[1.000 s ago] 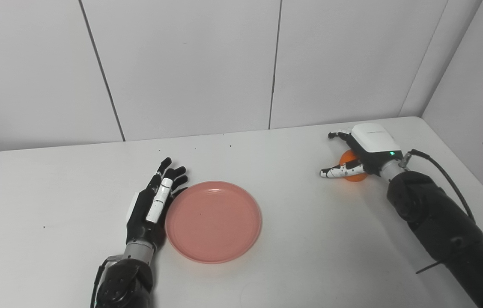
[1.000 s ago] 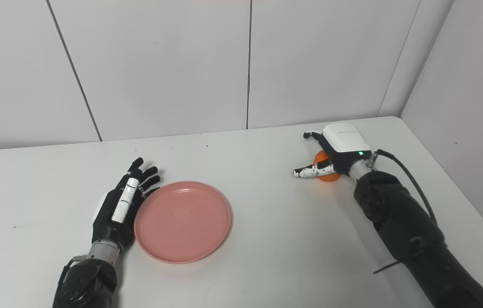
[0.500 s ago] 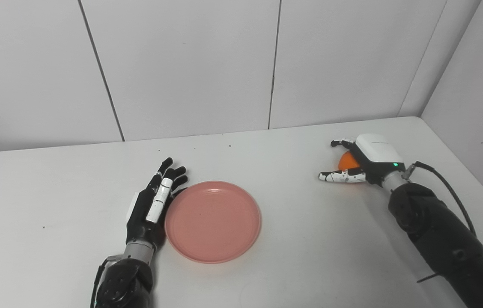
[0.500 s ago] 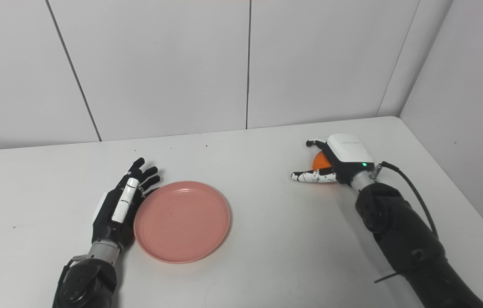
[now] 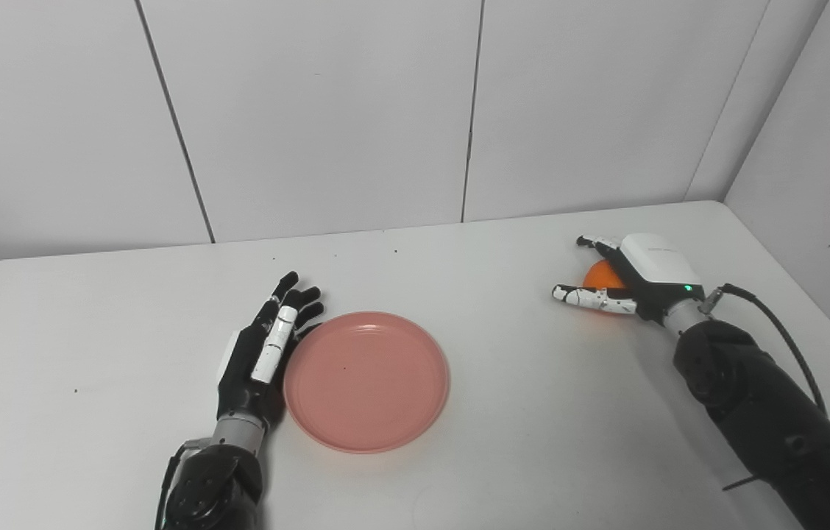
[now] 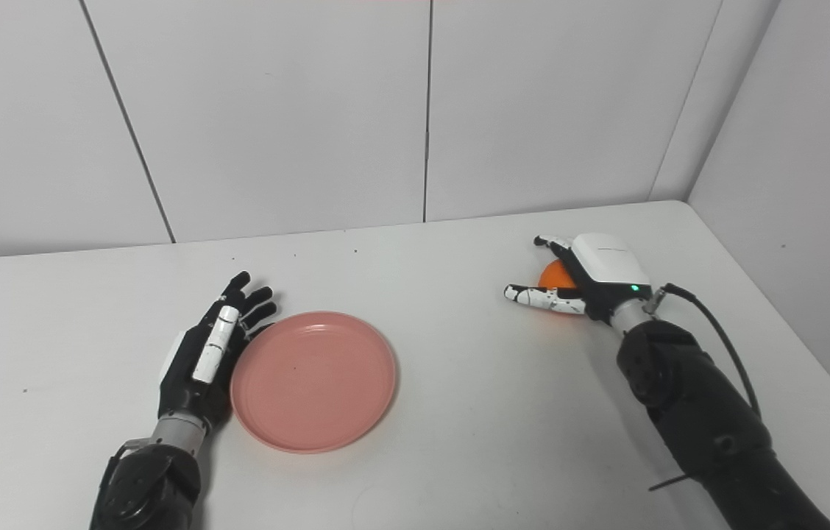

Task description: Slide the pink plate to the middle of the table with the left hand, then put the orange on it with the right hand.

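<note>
The pink plate (image 5: 366, 380) lies flat on the white table (image 5: 503, 412), a little left of its middle. My left hand (image 5: 262, 353) rests open along the plate's left rim, fingers stretched away from me and touching the edge. At the right rear sits the orange (image 5: 601, 277), half hidden by my right hand (image 5: 636, 276). That hand is open around the fruit: the thumb reaches out straight on the near side, the fingers curve past the far side, and the white back of the hand covers its right half.
Grey wall panels (image 5: 312, 110) close off the table at the back and on the right. A black cable (image 5: 775, 316) loops off the right wrist. Bare tabletop lies between plate and orange.
My right hand has slid right and toward me and sunk lower around the orange, thumb now straighter. The left hand and the plate have not moved.
</note>
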You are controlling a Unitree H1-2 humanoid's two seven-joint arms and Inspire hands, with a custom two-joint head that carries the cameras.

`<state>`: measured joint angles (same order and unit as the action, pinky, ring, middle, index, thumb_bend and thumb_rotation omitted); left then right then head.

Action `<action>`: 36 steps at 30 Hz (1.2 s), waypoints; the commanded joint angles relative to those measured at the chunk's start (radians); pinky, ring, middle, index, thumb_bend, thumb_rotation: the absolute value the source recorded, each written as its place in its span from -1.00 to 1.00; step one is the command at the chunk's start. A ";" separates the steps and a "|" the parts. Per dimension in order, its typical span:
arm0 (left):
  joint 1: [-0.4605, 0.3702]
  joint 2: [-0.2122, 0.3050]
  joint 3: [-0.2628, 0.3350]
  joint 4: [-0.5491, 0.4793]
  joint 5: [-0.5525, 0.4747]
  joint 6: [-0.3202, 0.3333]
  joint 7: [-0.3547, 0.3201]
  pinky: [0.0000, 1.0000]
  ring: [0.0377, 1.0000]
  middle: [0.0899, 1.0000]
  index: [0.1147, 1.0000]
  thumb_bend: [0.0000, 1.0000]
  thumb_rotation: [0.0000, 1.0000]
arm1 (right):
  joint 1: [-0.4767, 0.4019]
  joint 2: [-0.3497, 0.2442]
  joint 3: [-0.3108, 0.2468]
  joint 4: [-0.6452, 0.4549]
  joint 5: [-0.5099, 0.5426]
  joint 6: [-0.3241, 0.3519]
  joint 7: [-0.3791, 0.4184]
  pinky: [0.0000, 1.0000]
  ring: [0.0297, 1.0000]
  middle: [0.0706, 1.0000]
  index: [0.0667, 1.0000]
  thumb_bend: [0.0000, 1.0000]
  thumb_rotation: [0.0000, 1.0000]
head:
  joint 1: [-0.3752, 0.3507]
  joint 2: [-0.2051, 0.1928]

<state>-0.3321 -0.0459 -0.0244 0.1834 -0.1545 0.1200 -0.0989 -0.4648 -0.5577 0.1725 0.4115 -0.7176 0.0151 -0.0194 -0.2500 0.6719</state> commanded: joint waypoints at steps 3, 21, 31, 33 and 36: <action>-0.015 0.000 -0.004 -0.031 -0.008 0.003 -0.018 0.55 0.67 0.63 0.75 0.58 0.41 | -0.016 -0.022 -0.006 -0.002 -0.019 0.019 -0.042 0.09 0.31 0.47 0.47 0.42 0.77 | 0.004 0.001; -0.012 -0.002 -0.001 -0.051 -0.011 0.029 -0.026 0.57 0.65 0.60 0.72 0.48 0.42 | -0.027 -0.006 0.007 0.048 0.013 -0.018 -0.117 -0.26 -0.16 0.00 -0.09 0.00 -0.70 | 0.011 0.007; -0.011 -0.001 -0.002 -0.051 -0.006 0.026 -0.031 0.54 0.62 0.58 0.70 0.47 0.40 | -0.017 -0.009 0.016 0.015 0.029 0.004 -0.087 -0.23 -0.11 0.06 -0.08 0.01 -0.68 | 0.011 0.006; -0.011 -0.001 -0.002 -0.050 -0.006 0.024 -0.030 0.54 0.62 0.58 0.69 0.47 0.40 | -0.016 -0.008 0.014 0.007 0.029 0.011 -0.083 -0.23 -0.10 0.06 -0.08 0.01 -0.68 | 0.011 0.006; -0.010 -0.003 -0.002 -0.049 -0.007 0.025 -0.030 0.55 0.62 0.58 0.69 0.49 0.40 | -0.016 -0.007 0.009 -0.004 0.031 0.010 -0.082 -0.22 -0.09 0.07 -0.08 0.01 -0.67 | 0.012 0.005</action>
<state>-0.3263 -0.0453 -0.0242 0.1628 -0.1547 0.1554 -0.1204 -0.4686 -0.5418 0.1885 0.4244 -0.6834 0.0043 -0.1051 -0.2393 0.6780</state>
